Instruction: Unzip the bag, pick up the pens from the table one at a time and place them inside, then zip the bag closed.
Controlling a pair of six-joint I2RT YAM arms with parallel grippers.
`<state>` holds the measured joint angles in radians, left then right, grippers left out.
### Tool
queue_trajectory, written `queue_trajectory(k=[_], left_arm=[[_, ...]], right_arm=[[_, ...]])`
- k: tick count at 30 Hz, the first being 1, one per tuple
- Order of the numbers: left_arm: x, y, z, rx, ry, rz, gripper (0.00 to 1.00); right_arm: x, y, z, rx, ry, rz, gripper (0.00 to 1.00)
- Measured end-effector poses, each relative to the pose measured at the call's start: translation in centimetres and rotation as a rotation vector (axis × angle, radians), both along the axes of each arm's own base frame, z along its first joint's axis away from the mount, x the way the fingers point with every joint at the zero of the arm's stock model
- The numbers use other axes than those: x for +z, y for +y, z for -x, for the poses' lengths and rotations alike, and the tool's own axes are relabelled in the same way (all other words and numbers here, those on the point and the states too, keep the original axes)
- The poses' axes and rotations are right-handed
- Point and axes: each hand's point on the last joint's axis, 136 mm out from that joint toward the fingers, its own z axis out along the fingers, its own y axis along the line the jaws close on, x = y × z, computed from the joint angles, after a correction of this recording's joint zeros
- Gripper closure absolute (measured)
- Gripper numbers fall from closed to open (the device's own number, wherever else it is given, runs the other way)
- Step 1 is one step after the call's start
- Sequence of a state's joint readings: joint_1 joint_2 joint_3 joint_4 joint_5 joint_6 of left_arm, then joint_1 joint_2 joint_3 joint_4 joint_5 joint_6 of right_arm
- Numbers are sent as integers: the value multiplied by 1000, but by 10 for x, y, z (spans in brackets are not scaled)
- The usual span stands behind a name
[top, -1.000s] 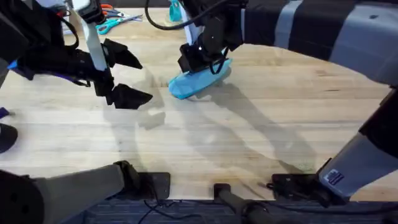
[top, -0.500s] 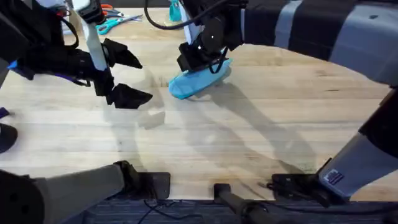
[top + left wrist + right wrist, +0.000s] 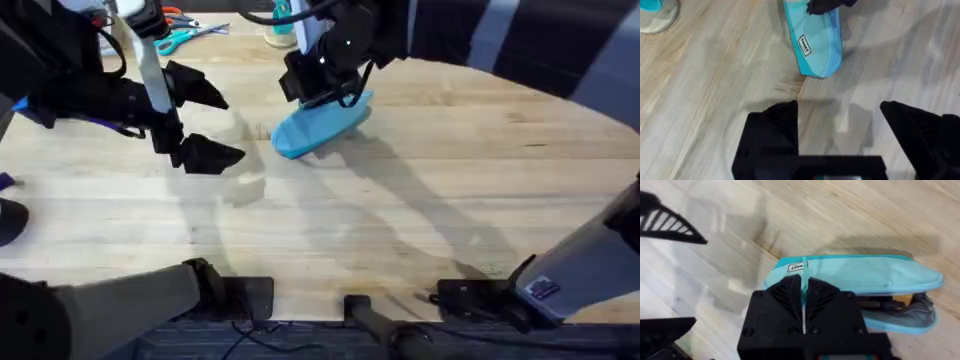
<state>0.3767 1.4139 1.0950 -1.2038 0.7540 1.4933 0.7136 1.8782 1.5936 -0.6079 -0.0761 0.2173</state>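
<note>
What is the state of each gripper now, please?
Left gripper: open, holding nothing.
Right gripper: shut, over the bag; a grip on it cannot be told.

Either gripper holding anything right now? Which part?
Left gripper is open over bare table, holding nothing. Right gripper is shut at the top edge of the bag, near its label end; whether it pinches the zipper pull cannot be told.

Pale planked wood spreads under soft shadows; teal-handled scissors (image 3: 178, 38) lie at the far edge, beside perhaps a clear cup (image 3: 282, 30).
</note>
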Motion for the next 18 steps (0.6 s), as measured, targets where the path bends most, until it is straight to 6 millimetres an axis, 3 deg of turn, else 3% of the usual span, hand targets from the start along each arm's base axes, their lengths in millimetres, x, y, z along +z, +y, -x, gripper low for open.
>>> queue_trajectory(k=[18], left_arm=[[9,-8,-4,-39,-63,51,6]], right_arm=[[2,1,3,6,2,-1,970]])
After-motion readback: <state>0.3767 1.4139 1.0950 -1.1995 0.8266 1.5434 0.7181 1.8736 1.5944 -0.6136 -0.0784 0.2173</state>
